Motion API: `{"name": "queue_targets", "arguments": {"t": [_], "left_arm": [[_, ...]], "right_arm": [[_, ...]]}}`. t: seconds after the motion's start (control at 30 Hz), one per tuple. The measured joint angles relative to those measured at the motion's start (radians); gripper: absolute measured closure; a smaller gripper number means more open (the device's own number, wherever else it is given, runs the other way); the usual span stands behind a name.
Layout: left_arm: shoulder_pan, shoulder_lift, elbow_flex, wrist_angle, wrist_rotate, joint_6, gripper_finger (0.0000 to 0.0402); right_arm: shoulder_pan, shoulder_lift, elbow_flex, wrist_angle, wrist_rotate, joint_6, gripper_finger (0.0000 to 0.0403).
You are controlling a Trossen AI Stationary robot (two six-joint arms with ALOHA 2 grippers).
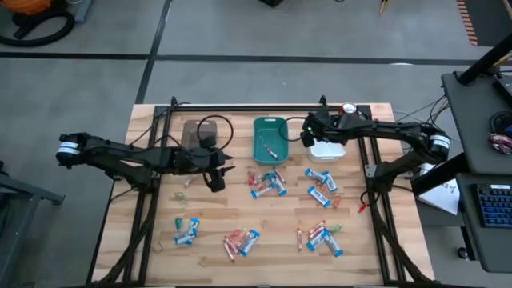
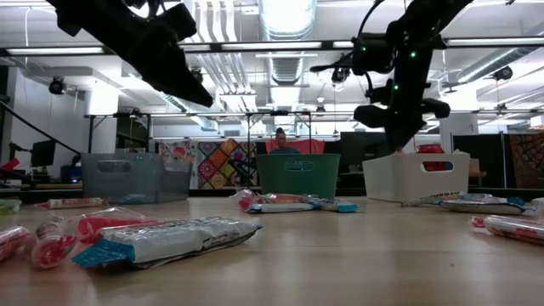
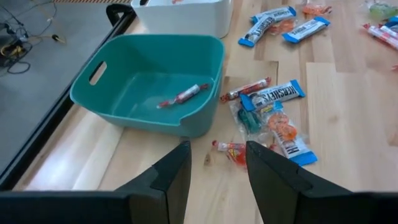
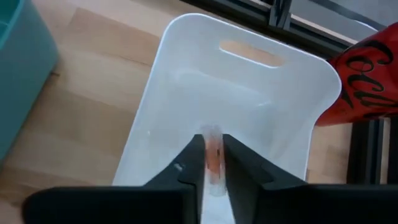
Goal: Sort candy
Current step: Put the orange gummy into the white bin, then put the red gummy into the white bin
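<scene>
Hovers above the white plastic tray (image 4: 230, 118): the right pincer (image 4: 213, 163), fingers nearly together, pinching a slim clear-wrapped stick of candy with an orange-pink centre (image 4: 212, 157). Stands lengthwise between the two dark fingers, that stick, its long axis running along them and one end poking out past the fingertips toward the tray's handle slot. Just beside the white tray, at its far corner, a red drinks can (image 4: 364, 84).

Left of the white tray sits a teal plastic tray (image 3: 146, 84), holding one red-and-white wrapped stick (image 3: 184, 95) on its floor, lying at a slant toward one corner. Further left of the white tray, beyond the teal one, a brown tray (image 1: 194, 132).

Hangs over the wooden desk (image 1: 208, 228) near the teal tray's front edge: the left pincer (image 3: 216, 171), fingers spread and holding nothing. Between those fingers, down on the desk, a small red-orange wrapped piece (image 3: 231, 149).

Scattered over the desk in front of the white tray, many blue-and-white bar wrappers (image 3: 272, 95) and thin red sticks (image 3: 245, 89), pointing every which way; the nearest bar lies roughly crosswise to the teal tray's side wall.
</scene>
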Motion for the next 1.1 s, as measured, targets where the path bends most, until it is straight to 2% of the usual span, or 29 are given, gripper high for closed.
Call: {"name": "queue_targets", "arguments": {"t": [0.2,0.37,0.67,0.8,1.1], "left_arm": [[0.0,0.0,0.0,-0.018,0.001,-0.079,0.0265],[-0.003,0.0,-0.003,-0.029,0.002,-0.203,0.0265],[-0.055,0.0,-0.034,-0.01,0.02,-0.458,0.0265],[-0.09,0.014,-0.052,0.052,0.0,-0.55,0.0265],[-0.13,0.214,-0.045,0.183,-0.053,-0.708,0.0265]], "right_arm": [[0.0,-0.001,0.01,0.0,0.0,0.007,0.0273],[0.019,-0.031,0.046,0.0,-0.027,0.007,0.0239],[0.17,-0.071,0.106,0.002,-0.061,-0.013,0.0237],[0.25,-0.07,0.126,0.001,-0.061,-0.019,0.0237],[0.383,-0.07,0.157,-0.012,-0.063,-0.066,0.0236]]}}
